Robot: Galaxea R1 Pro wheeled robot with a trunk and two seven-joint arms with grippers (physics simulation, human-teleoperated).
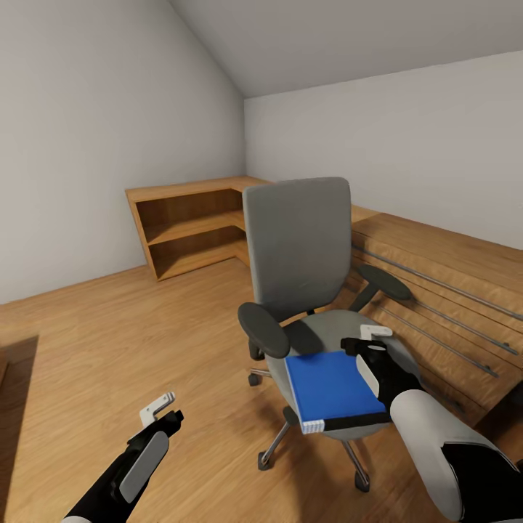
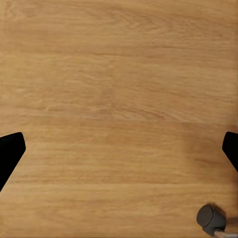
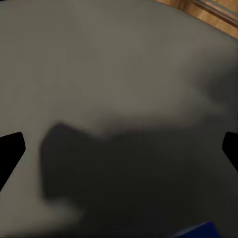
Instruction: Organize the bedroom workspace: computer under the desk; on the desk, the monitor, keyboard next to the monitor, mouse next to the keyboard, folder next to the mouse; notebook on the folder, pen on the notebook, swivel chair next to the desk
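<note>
Folder (image 1: pixel 330 388), flat glossy blue, on grey upholstered swivel chair (image 1: pixel 298 247), right claw (image 1: pixel 372 349) seemingly open above.

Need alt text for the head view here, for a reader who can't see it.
A grey swivel chair stands on a light wood floor with a blue folder lying on its seat. The right gripper hovers at the folder's far right edge, the left gripper hangs open over the floor, and low oak shelving lines the walls behind.
</note>
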